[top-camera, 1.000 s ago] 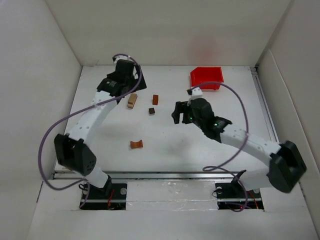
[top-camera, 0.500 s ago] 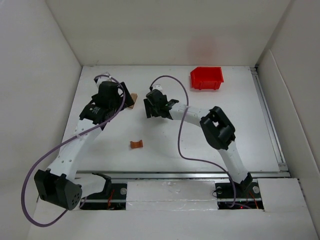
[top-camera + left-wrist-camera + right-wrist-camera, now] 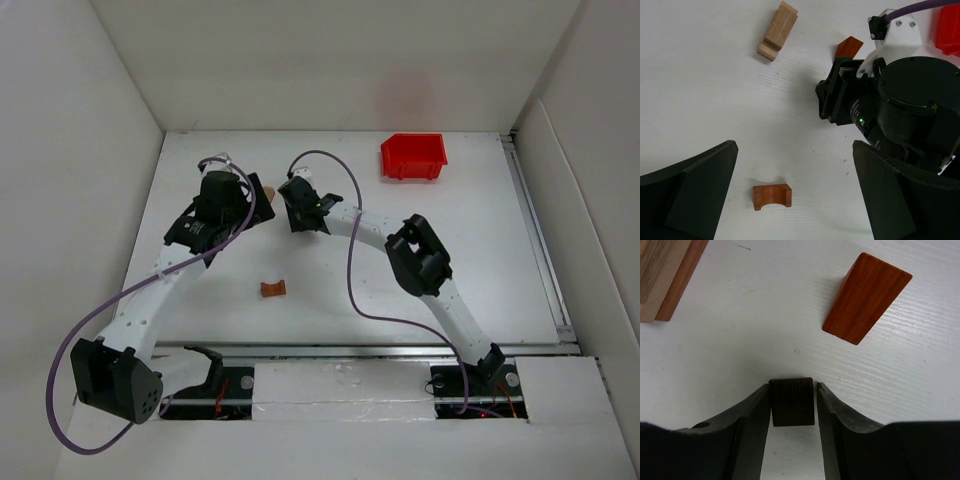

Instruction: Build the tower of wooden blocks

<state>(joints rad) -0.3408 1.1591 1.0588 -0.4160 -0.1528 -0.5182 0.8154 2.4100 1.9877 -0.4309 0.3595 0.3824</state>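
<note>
My right gripper (image 3: pixel 792 390) is down on the table with its jaws closed in on a dark brown cube (image 3: pixel 792 401); the left pad touches it and the right pad is a hair off. A reddish-brown block (image 3: pixel 866 297) lies just beyond the cube. The low tower (image 3: pixel 778 30), a tan block on a reddish-brown piece, lies to the left, half hidden in the top view (image 3: pixel 268 189). My left gripper (image 3: pixel 795 200) hangs open high above a reddish arch block (image 3: pixel 772 196). The top view shows both grippers, right (image 3: pixel 298 212) and left (image 3: pixel 232 205), close together.
A red plastic bin (image 3: pixel 413 156) stands at the back right. The arch block (image 3: pixel 273 288) lies alone nearer the front. The right arm's body (image 3: pixel 900 110) fills the right side of the left wrist view. White walls enclose the table on the left, back and right.
The right arm has swung from the middle right across to the blocks and narrowed its jaws around the dark cube. The left arm has drawn back from the far corner and stayed open.
</note>
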